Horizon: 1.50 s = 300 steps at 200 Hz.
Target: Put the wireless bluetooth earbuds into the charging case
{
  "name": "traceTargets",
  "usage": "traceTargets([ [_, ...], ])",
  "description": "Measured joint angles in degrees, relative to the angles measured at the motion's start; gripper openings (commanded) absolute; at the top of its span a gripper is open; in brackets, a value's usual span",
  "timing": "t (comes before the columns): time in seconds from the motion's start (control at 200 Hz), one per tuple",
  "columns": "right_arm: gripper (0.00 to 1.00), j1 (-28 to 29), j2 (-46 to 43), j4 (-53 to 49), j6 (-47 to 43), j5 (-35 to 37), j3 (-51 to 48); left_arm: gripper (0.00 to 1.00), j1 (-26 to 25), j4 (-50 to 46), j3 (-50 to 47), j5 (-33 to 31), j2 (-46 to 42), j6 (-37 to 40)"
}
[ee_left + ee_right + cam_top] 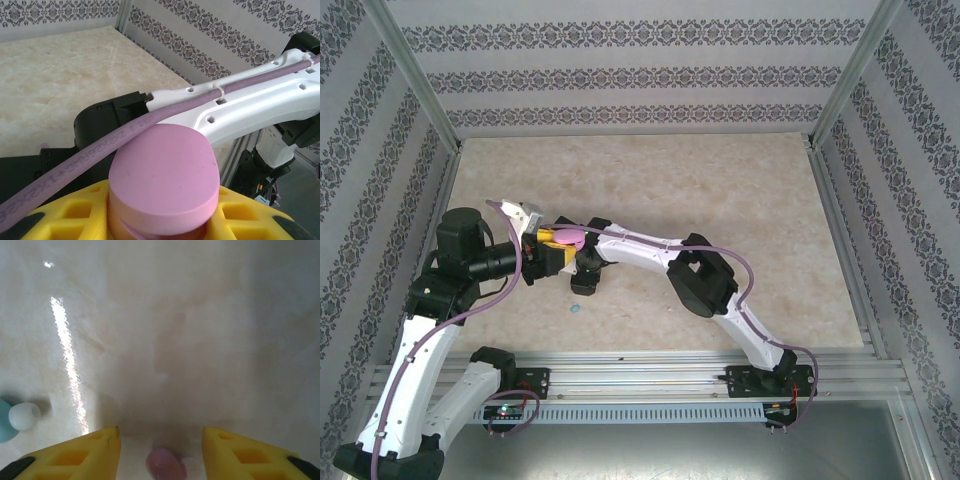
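**A:** Yellow-fingered, your right gripper [161, 434] is standing apart. Why?

**B:** You are straddling the pink earbud [166, 465] lying on the table [210, 330], probably preparing to pinch it. Your left gripper [162, 220] is clamping the pink case [165, 170], likely presenting it. A light blue earbud [22, 416] is waiting aside.

Bright, even light; glare streak on table [200, 315]; right wrist view blurred.

Pale marbled surface [720, 200], light blue earbud [21, 417] lying on it, blurred pink-purple earbud [165, 464] apparently resting on it nearby
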Motion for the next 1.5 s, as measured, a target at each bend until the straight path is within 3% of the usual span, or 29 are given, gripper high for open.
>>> traceTargets([
  [0.18,0.36,-0.02,0.33,-0.02,0.28,0.81,0.02,0.05,0.0,-0.04,-0.15,0.02,0.11,0.0],
  [0.355,0.21,-0.15,0.33,-0.63,1.86,1.42,0.13,0.05,0.0,0.0,-0.15,0.04,0.5,0.0],
  [0.465,0.17,-0.48,0.33,-1.55,3.85,1.92,0.5,0.05,0.0,0.02,-0.15,0.15,0.66,0.0],
  [0.984,0.14,-9.79,-2.97,-3.1,20.61,-0.33,-3.17,0.05,0.0,2.99,-0.24,0.9,2.38,-0.24],
  [1.284,0.15,-20.61,-12.04,1.55,36.24,-6.12,-12.22,0.04,0.0,9.92,-2.73,2.51,6.32,-2.14],
  [1.499,0.18,-29.05,-12.31,5.55,48.52,-8.15,-18.18,0.04,0.0,15.02,-4.48,3.08,9.05,-3.5],
])
